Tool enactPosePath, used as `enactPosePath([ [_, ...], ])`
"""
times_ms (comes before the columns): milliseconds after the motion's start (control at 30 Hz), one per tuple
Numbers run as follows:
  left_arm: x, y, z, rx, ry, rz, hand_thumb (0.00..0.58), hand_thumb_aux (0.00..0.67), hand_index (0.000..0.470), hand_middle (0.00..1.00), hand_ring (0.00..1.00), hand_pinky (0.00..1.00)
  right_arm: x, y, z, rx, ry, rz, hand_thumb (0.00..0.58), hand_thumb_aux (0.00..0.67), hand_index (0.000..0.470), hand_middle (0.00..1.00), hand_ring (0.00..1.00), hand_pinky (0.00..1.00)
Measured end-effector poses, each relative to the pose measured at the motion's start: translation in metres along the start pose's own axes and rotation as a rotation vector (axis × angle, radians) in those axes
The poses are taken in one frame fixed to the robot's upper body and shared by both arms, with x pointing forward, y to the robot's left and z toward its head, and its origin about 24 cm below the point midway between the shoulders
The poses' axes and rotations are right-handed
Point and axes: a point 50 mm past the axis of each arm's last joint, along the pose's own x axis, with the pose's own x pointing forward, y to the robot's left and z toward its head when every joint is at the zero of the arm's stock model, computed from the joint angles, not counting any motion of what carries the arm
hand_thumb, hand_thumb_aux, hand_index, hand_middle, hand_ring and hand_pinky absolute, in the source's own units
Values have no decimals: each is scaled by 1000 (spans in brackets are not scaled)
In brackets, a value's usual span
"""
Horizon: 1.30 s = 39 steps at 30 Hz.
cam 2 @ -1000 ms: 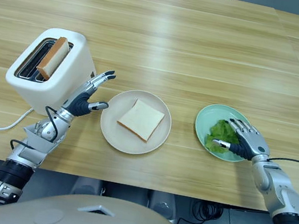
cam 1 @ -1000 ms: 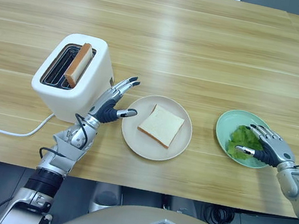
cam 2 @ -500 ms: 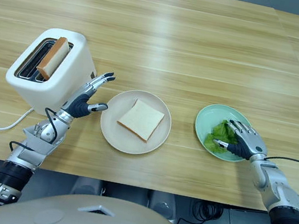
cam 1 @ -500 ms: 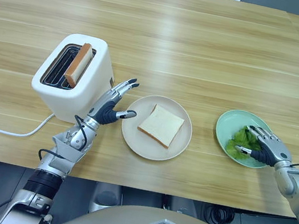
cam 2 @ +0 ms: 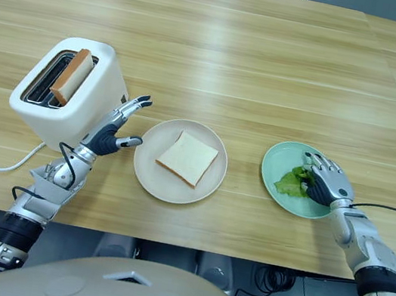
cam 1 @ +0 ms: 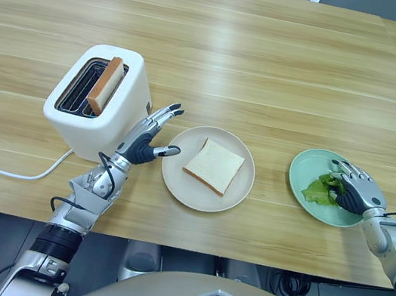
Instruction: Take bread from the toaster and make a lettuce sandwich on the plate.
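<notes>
Wooden table (cam 1: 276, 54) before us — our right hand (cam 1: 356, 193) pinches lettuce (cam 1: 317, 191) on the green plate (cam 1: 300, 168); our left hand (cam 1: 144, 141) hovers, fingers spread, beside the toaster (cam 1: 110, 121).

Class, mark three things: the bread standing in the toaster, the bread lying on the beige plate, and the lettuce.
upright bread slice (cam 1: 105, 86), left eye view, its brown side.
flat bread slice (cam 1: 213, 166), left eye view, centre of its top face.
lettuce (cam 2: 286, 183), right eye view, its bare left part.
</notes>
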Motion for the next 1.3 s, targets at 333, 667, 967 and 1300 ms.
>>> enactPosePath([
  [333, 2, 2, 1, 2, -7, 11, 0, 0, 0, 0, 0, 0, 2, -16, 6, -28, -43, -113, 580, 670, 460, 0, 0, 0],
  [667, 6, 6, 1, 8, -15, 39, 0, 0, 0, 0, 0, 0, 3, -60, 44, 15, -213, -347, 580, 670, 460, 0, 0, 0],
  [967, 10, 5, 3, 1, -25, 45, 0, 0, 0, 0, 0, 0, 16, -72, 105, 114, -460, -394, 580, 670, 460, 0, 0, 0],
  [1300, 14, 8, 5, 4, -40, 60, 0, 0, 0, 0, 0, 0, 34, -63, 188, 174, -775, -340, 580, 670, 460, 0, 0, 0],
])
